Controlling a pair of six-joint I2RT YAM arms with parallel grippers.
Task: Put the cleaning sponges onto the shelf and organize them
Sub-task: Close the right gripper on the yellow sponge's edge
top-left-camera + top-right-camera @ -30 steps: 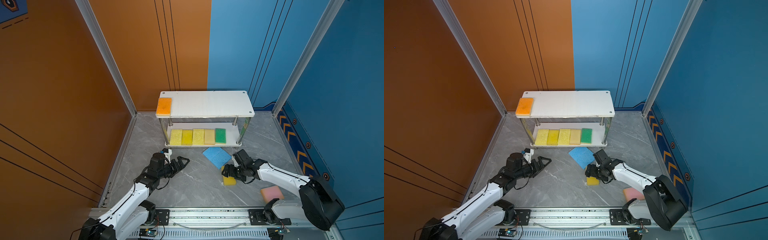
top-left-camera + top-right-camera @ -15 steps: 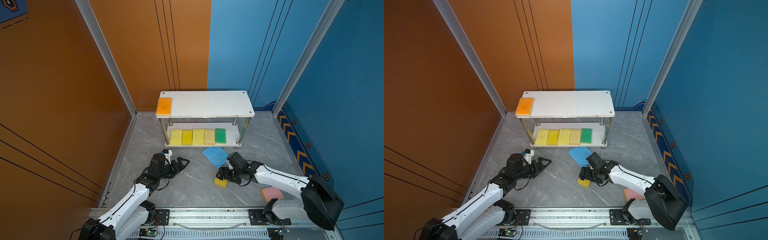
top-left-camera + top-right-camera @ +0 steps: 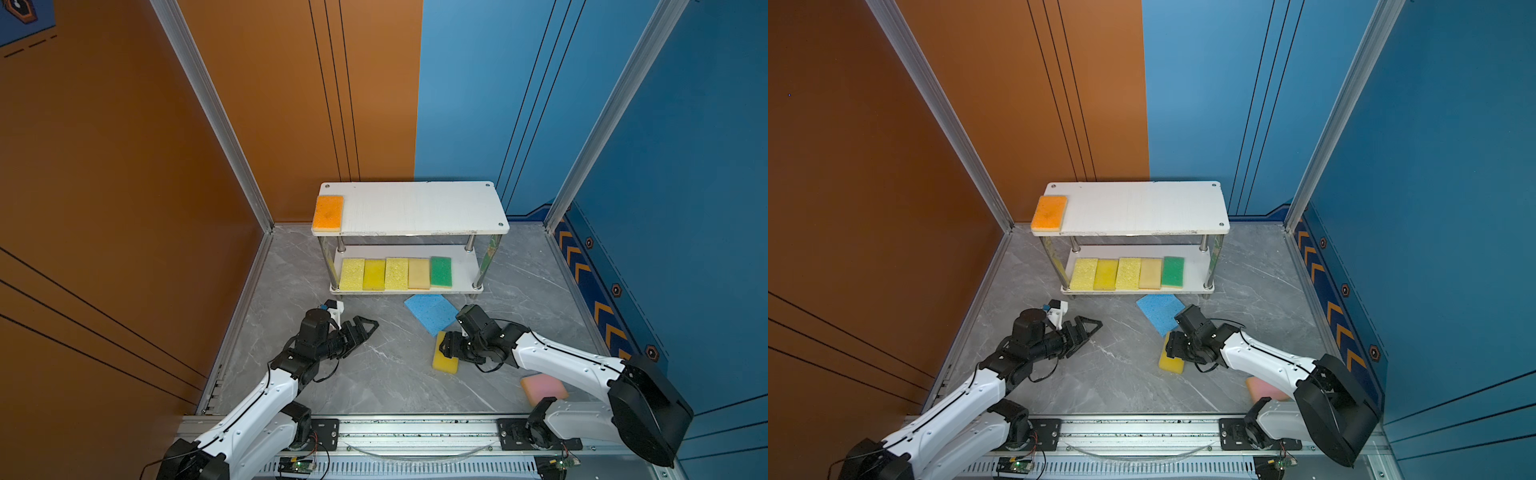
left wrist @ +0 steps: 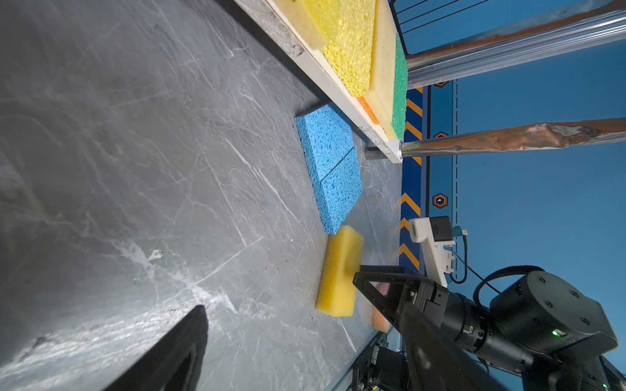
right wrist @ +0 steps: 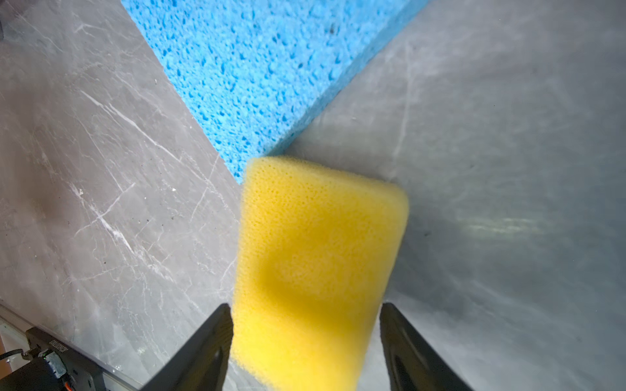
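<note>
- On the gray floor [image 3: 374,386] in front of the shelf [image 3: 415,208], a loose yellow sponge [image 3: 445,360] is lying flat, one end touching a corner of the blue sponges [image 3: 432,311] (two of them, side by side, going by the left wrist view).
- R gripper [image 3: 448,348] is straddling that yellow sponge. Its fingers [image 5: 206,348] are sitting right at the sponge's long sides, but can't tell if they're pressing in or just alongside.
- L gripper [image 3: 366,326] is hovering over bare floor left of the middle, jaws apart w/ nothing between them.
- Shelf's lower board is carrying a neat row: three yellow sponges [image 3: 374,274], then a beige sponge [image 3: 418,273], then a green sponge [image 3: 440,271].
- An orange sponge [image 3: 328,212] is resting at the top board's left end.
- A pink sponge [image 3: 544,386] is lying on the floor beside the right arm, well apart from the shelf.
</note>
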